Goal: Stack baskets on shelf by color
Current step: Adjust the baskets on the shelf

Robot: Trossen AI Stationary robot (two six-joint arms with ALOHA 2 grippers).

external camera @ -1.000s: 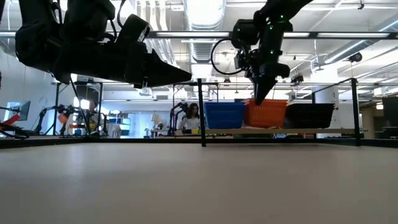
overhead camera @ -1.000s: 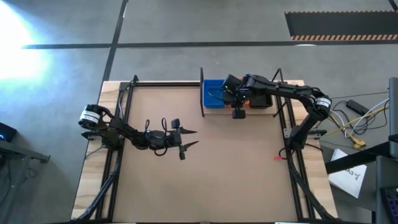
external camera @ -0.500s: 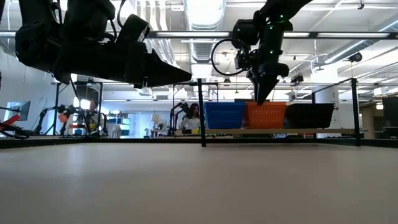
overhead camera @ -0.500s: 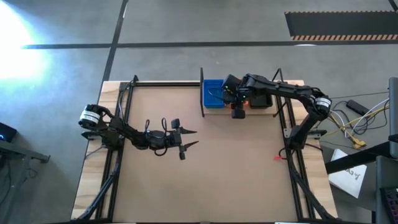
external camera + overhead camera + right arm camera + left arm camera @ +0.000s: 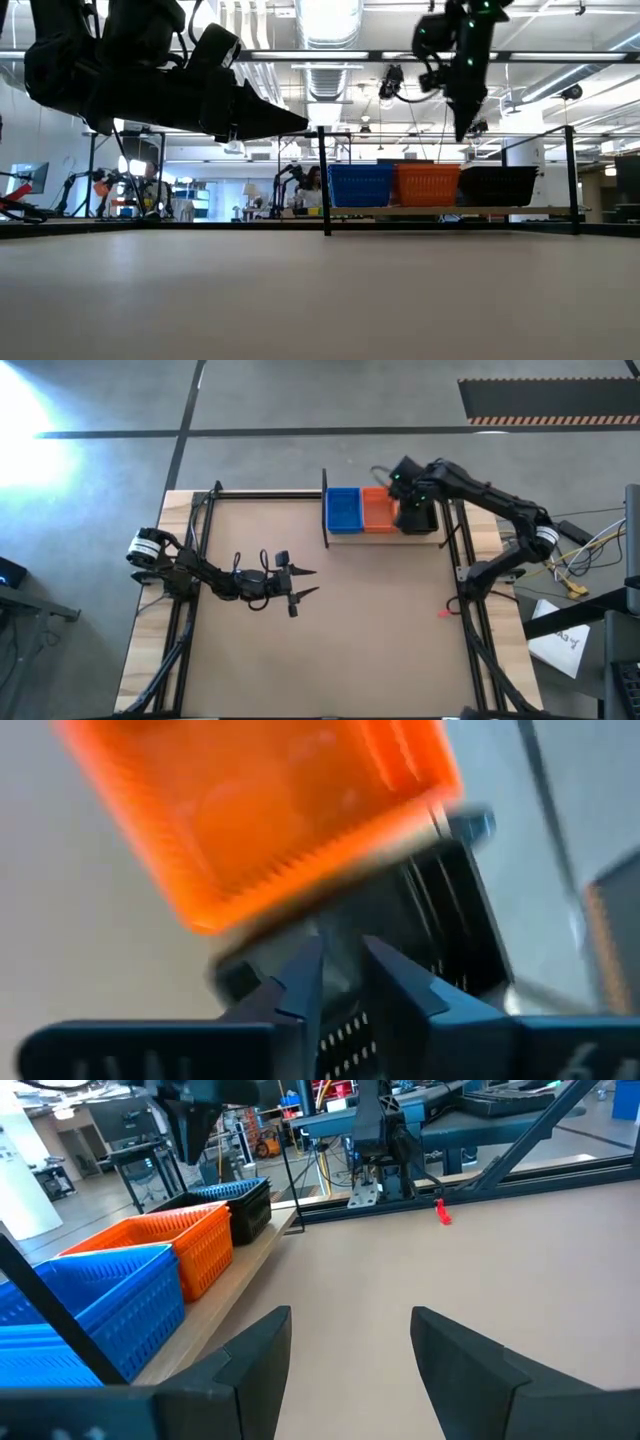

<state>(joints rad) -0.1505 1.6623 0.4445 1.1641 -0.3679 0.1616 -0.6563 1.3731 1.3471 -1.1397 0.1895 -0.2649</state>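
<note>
On the shelf [image 5: 385, 536] at the table's far right stand a blue basket [image 5: 343, 510], an orange basket [image 5: 378, 510] and a black basket [image 5: 420, 518] side by side, bottoms on the plank; they also show in the low view [image 5: 428, 184]. My right gripper [image 5: 461, 128] hangs above the black basket next to the orange one [image 5: 290, 810], fingers pointing down, slightly open and empty. My left gripper [image 5: 303, 585] hovers open and empty over the table's left middle.
Thin black uprights [image 5: 324, 180] stand at the shelf's ends. A small red piece [image 5: 446, 613] lies near the table's right edge. Black frame rails [image 5: 190, 560] run along the table's left and right sides. The wide tabletop [image 5: 330, 650] spreads in front of the shelf.
My right gripper has let go of the orange basket, risen well above the shelf and gone toward the far right. The orange basket, first a little tilted, now stands level on the plank between the blue and black ones.
</note>
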